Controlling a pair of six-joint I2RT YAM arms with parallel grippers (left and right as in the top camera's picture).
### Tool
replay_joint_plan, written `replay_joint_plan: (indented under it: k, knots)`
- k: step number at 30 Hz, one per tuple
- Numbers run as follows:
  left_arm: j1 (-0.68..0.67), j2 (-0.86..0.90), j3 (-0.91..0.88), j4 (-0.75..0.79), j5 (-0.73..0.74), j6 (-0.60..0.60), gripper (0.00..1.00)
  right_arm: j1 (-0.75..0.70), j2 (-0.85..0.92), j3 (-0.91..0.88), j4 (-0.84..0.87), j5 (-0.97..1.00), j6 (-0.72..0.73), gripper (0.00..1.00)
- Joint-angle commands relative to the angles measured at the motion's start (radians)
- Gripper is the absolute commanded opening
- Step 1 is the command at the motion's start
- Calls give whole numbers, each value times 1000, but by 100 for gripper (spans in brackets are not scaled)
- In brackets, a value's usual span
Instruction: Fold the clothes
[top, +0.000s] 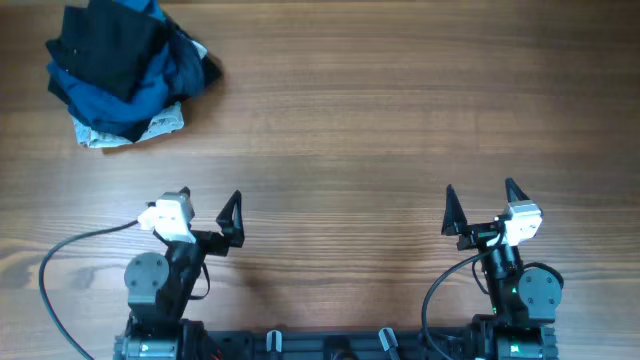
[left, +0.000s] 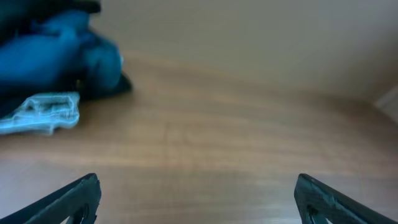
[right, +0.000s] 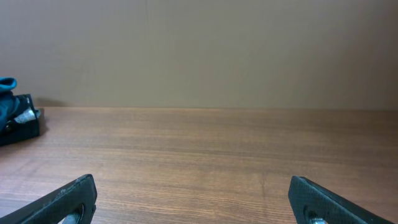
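The wood-grain counter (top: 400, 120) carries one crumpled heap (top: 125, 75) in its far left corner. A pale grey-white cloth (top: 165, 124) lies at the bottom, flat on the wood. Blue garments (top: 130, 100) are bunched over it, with a black shirt (top: 110, 45) on top, possibly touching the counter at the heap's left edge.

A crumpled black shirt (top: 100, 45) is piled on blue and navy garments (top: 150, 92) at the far-left corner of the wooden table (top: 400, 120), with a pale grey-white cloth (top: 165, 123) poking out underneath at the near side. The left gripper (top: 207, 200) and right gripper (top: 481, 197) are parked at the near edge, well apart from the pile. Both are spread wide and pointed toward the far side.
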Motion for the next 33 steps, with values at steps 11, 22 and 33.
replay_joint_plan:
  k: [11,22,33]
  knots:
    - [27,-78,-56,60,63,283,100,4,-11,-1,4,-12,-7,100]
    - [61,-189,-109,74,-26,106,100,4,-11,-1,4,-12,-7,100]
    - [63,-204,-109,25,-148,18,100,4,-11,-1,4,-12,-7,99]
